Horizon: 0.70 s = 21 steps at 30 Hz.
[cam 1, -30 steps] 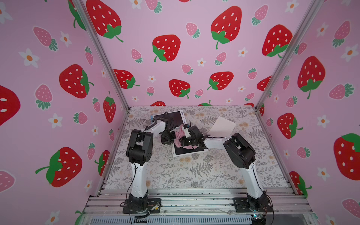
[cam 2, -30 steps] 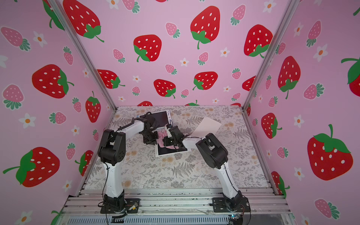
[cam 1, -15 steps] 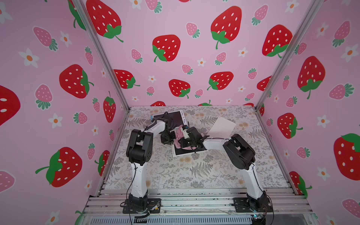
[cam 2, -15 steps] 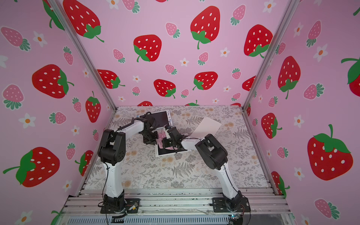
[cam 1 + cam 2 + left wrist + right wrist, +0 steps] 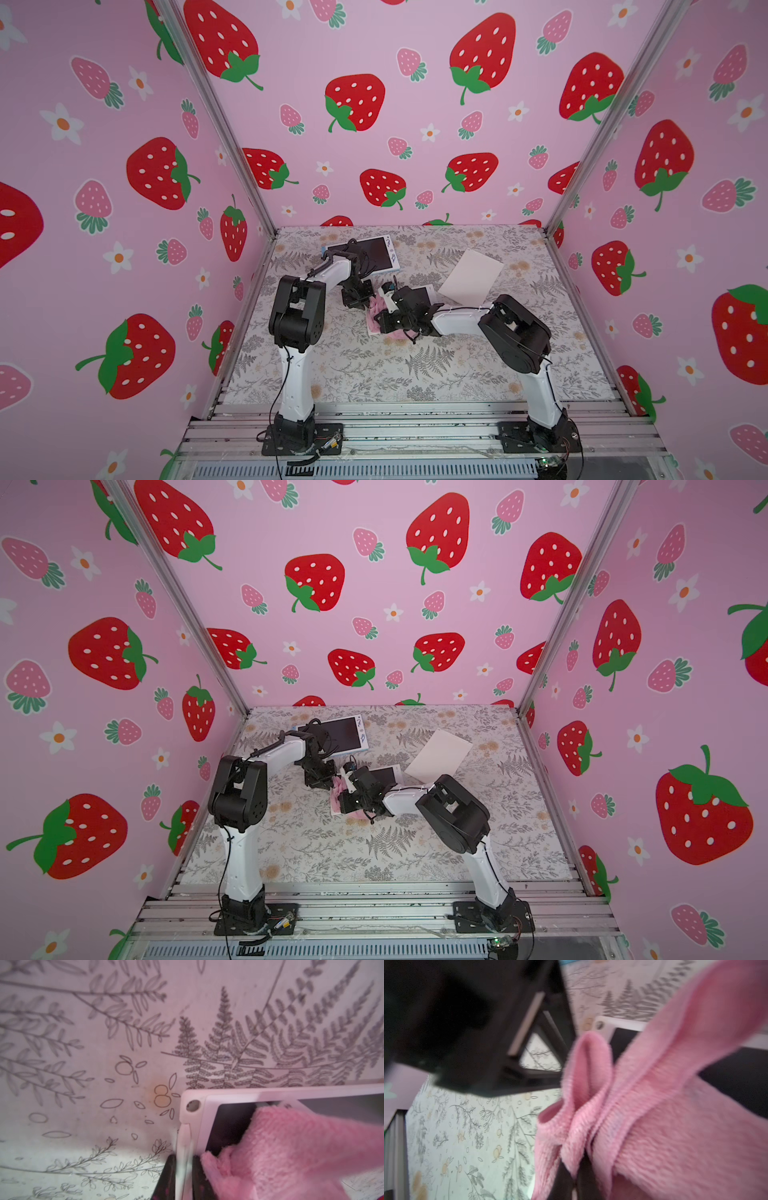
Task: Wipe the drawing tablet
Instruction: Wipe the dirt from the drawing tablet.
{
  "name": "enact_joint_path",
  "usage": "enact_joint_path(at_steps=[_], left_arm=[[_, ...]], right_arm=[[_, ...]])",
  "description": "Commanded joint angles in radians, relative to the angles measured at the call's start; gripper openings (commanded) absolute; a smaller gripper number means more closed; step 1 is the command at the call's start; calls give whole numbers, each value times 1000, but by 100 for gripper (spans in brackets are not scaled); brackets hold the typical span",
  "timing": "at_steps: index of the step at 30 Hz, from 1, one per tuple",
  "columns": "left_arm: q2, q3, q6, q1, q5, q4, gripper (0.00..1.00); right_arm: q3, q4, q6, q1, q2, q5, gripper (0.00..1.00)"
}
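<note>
- Drawing tablet [image 5: 422,294] lies flat mid-desk, btwn the two arms. It has a white frame and dark screen, and the R wrist hides much of it in both top views.
- Pink cloth [image 5: 291,1147] sits bunched on the screen near one frame corner. In the L wrist view a strip of bare glass shows btwn cloth and frame.
- R pincer [image 5: 575,1178] is clamped tight on a fold of the cloth — the rest fans out loose around the fingers.
- L pincer [image 5: 181,1169] is nearly closed, nipping the tablet's frame edge close to that corner w/ a dark finger on each side of the white rim.
- Step in hand, as I read it: R wipes while L pins the tablet down.
- To do it well:
  - Press so the cloth's pile meets the glass, not the fingertips.
  - Sweep away from the L pincer across the screen, w/ overlapping passes out to the frame.
  - L should grip firmly enough that the tablet can't skid on the desk [image 5: 374,374], but w/o levering the edge up.
- Risk: the two pincers sit v. close together, so a stroke back toward the corner could bump L's fingers or drag a loose flap under them.
- Further out are a second tablet [image 5: 372,254] at the back of the desk by the L arm, and a pale sheet [image 5: 471,276] off to the R. Both are apart from the wipe, so prob. no concern.
</note>
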Motion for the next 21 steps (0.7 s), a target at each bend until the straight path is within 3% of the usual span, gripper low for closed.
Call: enact_joint_path(at_steps=[1, 4, 8, 10, 14, 16, 21], left_arm=[[139, -71, -3, -4, -148, -86, 15], [136, -73, -3, -4, -143, -84, 16], [139, -68, 0, -10, -144, -88, 16], [139, -68, 2, -11, -144, -90, 16], [140, -70, 5, -12, -141, -90, 16], [139, -72, 4, -12, -139, -87, 16], [142, -72, 8, -18, -143, -86, 16]], right_arm=[[-103, -93, -2, -68, -52, 77, 0], [-63, -78, 4, 23, -43, 44, 0], [137, -135, -15, 170, 61, -5, 0], [123, -149, 21, 155, 62, 22, 0], [-116, -100, 98, 0, -61, 85, 0], [-192, -80, 86, -27, -105, 94, 0], [-57, -103, 45, 106, -55, 47, 0]])
